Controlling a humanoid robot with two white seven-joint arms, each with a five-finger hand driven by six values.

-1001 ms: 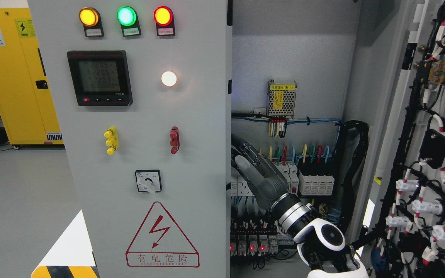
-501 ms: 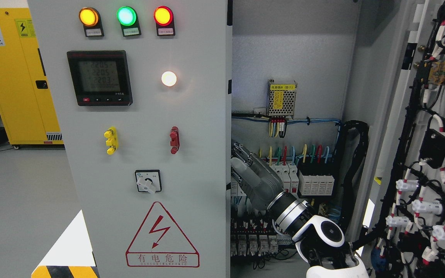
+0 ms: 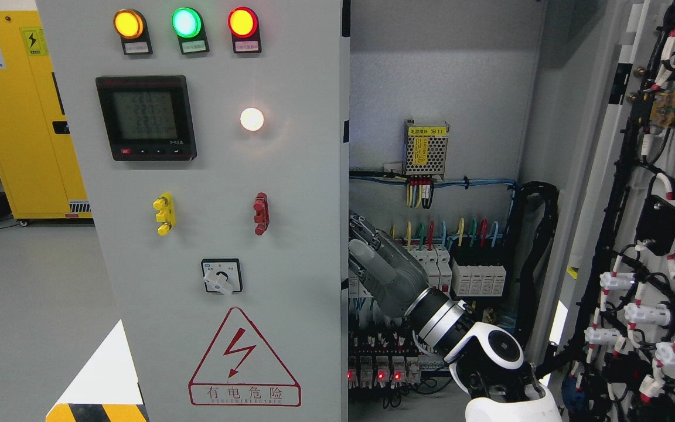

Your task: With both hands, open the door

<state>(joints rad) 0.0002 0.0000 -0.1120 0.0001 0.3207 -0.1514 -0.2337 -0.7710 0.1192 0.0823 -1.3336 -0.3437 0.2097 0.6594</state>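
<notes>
It was an industrial electrical room: a grey metal switchgear cabinet [image 3: 214,234] with lit indicator lamps [image 3: 185,22], wired breakers [image 3: 472,275], a yellow safety cabinet [image 3: 27,117].

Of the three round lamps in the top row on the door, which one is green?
The middle lamp: it glows green, between the amber lamp and the red lamp.

Even, bright indoor light fills the room. The white lamp [image 3: 252,119] on the grey door [image 3: 214,234] blooms into soft glare, and three coloured lamps [image 3: 185,22] glow. The cabinet's upper interior [image 3: 443,53] sits in shadow. Focus stays sharp; the meter screen [image 3: 145,116] digits look smeared.
</notes>
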